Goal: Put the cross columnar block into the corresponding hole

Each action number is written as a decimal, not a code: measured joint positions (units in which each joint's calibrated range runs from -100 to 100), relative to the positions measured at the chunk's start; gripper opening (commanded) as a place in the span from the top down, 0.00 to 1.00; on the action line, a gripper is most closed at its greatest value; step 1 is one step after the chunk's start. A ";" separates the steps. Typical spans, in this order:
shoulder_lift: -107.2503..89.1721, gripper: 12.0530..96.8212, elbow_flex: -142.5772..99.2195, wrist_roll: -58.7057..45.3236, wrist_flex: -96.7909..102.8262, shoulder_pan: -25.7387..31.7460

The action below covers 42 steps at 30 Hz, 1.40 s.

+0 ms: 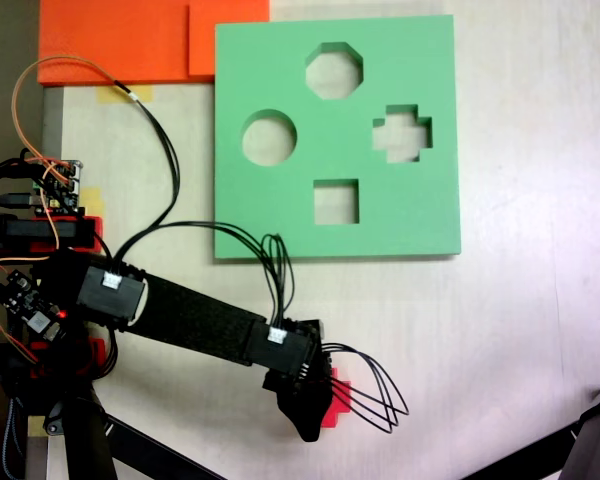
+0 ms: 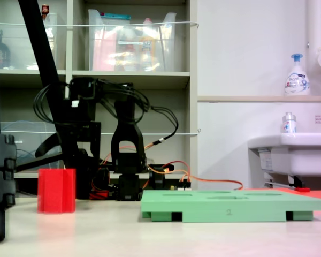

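Fixed view from desk level, nearest first: red cross columnar block (image 2: 56, 190) upright on the desk (image 2: 166, 235), left of the green foam board (image 2: 232, 205); digit "2" readable on the board's front edge. Behind, black arm, then shelves with clear bins (image 2: 131, 33); at right a sink (image 2: 291, 152) with a pump bottle (image 2: 296, 75), label unreadable.

Fixed view from above: gripper (image 1: 308, 425) over the block (image 1: 338, 398), red showing just beside its right edge; jaws stacked under the wrist, spread impossible to tell, contact unclear. Plus-shaped corresponding hole (image 1: 401, 134) well apart from the block, near the board's right edge. Orange foam sheets (image 1: 130, 40) at the top left.
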 measured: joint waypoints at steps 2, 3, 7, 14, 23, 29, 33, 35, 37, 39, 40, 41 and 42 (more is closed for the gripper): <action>1.09 0.17 0.00 -0.54 0.00 -0.39; 1.92 0.17 0.39 -0.68 0.00 -0.63; 6.70 0.17 3.04 -1.47 0.00 -1.37; 11.35 0.18 3.14 -1.76 0.49 -1.86; 13.68 0.29 3.14 -1.76 2.35 -2.05; 13.00 0.61 4.61 -1.81 2.64 -2.34; 12.86 0.72 4.31 -1.81 2.64 -2.54; 12.86 0.73 3.72 -1.76 2.55 -2.59; 13.13 0.73 3.53 -1.76 2.25 -2.74; 13.13 0.73 3.04 -1.76 2.15 -2.83; 12.86 0.73 2.94 -1.76 2.06 -2.88; 12.59 0.73 2.84 -1.76 2.06 -2.93; 11.90 0.73 2.74 -1.71 2.06 -2.98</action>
